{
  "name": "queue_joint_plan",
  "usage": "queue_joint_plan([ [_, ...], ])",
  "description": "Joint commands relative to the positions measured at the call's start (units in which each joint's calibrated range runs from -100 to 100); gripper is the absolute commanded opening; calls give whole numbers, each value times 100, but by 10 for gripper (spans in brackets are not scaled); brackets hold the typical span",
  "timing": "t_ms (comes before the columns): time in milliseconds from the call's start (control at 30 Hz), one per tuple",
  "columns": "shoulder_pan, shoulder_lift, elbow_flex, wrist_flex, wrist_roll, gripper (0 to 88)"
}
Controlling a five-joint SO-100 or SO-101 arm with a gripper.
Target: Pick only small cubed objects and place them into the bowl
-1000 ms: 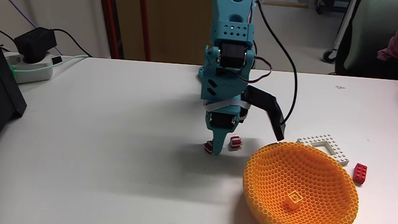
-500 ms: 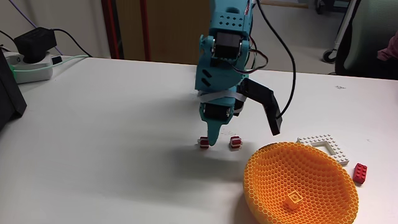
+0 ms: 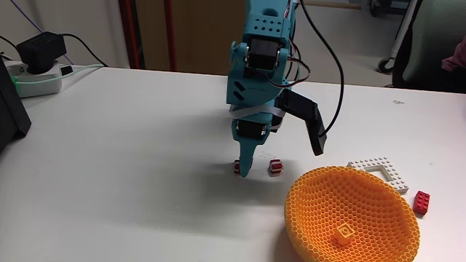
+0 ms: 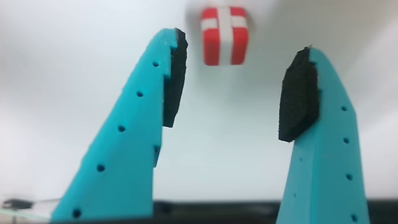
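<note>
My gripper (image 3: 280,164) is open wide and holds nothing. One red-and-white cube (image 3: 238,167) sits right by the teal finger tip, the other cube (image 3: 275,167) just beside it on the table (image 3: 131,160). A yellow cube (image 3: 343,234) lies in the bowl (image 3: 320,200).

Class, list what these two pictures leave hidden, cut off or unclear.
- Left striped cube, fixed view: partly hidden behind the gripper finger.
- Orange-yellow cube in the bowl: too small for detail.
- Wrist view: striped cube blurred; which one, unclear.
- Wrist view: the finger bases are cut off by the bottom edge.
</note>
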Motion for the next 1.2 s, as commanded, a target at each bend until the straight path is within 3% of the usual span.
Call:
queue_joint_plan([
  [0,142,-293,115,-147,68,257],
  [300,319,-274,211,-590,195,207],
  [600,412,-255,385,-1042,244,38],
  [967,552,-1202,-906,296,244,36],
  [1167,-567,-1817,-1474,365,73,63],
])
